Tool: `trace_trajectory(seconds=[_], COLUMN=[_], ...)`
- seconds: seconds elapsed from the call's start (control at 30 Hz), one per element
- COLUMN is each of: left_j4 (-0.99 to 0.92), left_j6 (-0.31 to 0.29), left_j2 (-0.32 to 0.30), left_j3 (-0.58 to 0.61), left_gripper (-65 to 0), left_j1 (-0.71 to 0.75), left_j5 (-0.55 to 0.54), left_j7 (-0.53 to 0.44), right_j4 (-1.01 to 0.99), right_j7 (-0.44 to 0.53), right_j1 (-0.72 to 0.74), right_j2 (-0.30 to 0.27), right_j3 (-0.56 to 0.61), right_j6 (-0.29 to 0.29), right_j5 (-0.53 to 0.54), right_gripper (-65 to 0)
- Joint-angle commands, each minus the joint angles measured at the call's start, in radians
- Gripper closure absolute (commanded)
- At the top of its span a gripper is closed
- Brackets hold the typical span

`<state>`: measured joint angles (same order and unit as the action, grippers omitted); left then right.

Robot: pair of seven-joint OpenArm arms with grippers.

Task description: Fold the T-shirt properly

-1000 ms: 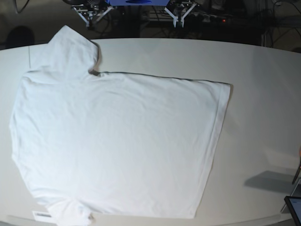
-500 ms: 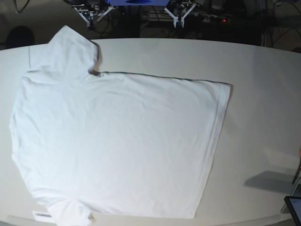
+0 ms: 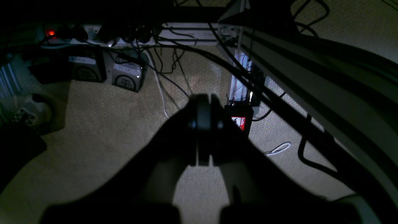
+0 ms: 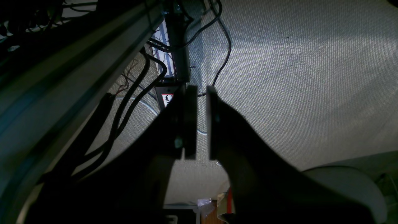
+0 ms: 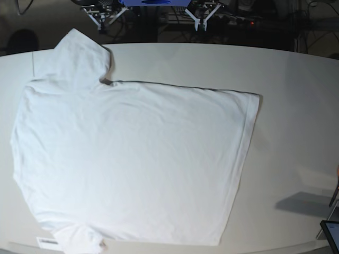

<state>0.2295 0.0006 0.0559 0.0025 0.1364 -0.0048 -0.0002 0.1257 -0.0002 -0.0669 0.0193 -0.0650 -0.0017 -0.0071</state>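
The white T-shirt lies spread flat on the white table, collar side to the left and hem to the right. One sleeve points to the far edge, the other reaches the near edge. Both grippers show in the base view. Each wrist view looks down at carpet beside the table. My left gripper has its fingers pressed together and empty. My right gripper has its fingers a narrow slit apart, with nothing between them.
My two grippers hang behind the far table edge. A dark tablet corner sits at the near right, a small label at the near left. Cables and a power strip lie on the carpet.
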Motion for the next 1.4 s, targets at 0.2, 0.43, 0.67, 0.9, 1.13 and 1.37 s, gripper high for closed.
trace_trajectory(seconds=[0.2, 0.43, 0.67, 0.9, 1.13, 1.37], left_j4=[0.06, 0.336, 0.446, 0.591, 0.844, 1.088], left_j6=[0.003, 0.003, 0.003, 0.003, 0.003, 0.003], left_j2=[-0.003, -0.02, -0.043, -0.084, -0.135, -0.136], left_j3=[0.001, 0.003, 0.003, 0.004, 0.003, -0.009], left_gripper=[-0.2, -0.2, 0.0, 0.0, 0.0, 0.0], left_j1=[0.05, 0.213, 0.354, 0.487, 0.652, 0.802], left_j5=[-0.001, 0.001, 0.006, 0.007, -0.001, -0.001], left_j7=[-0.008, -0.039, -0.206, -0.32, -0.346, -0.403], right_j4=[0.13, 0.338, 0.759, 1.106, 1.331, 1.557], right_j7=[0.009, 0.007, 0.001, -0.001, -0.001, -0.001], right_j1=[-0.075, -0.219, -0.489, -0.712, -0.865, -1.002], right_j2=[-0.005, -0.006, -0.015, -0.018, -0.014, 0.001], right_j3=[0.001, 0.003, 0.003, -0.002, -0.005, -0.075], right_j6=[-0.004, -0.002, -0.002, -0.002, -0.002, -0.004], right_j5=[0.002, 0.002, 0.002, 0.002, 0.005, 0.005], right_gripper=[-5.7, -5.5, -5.5, -5.5, -5.5, -5.5])
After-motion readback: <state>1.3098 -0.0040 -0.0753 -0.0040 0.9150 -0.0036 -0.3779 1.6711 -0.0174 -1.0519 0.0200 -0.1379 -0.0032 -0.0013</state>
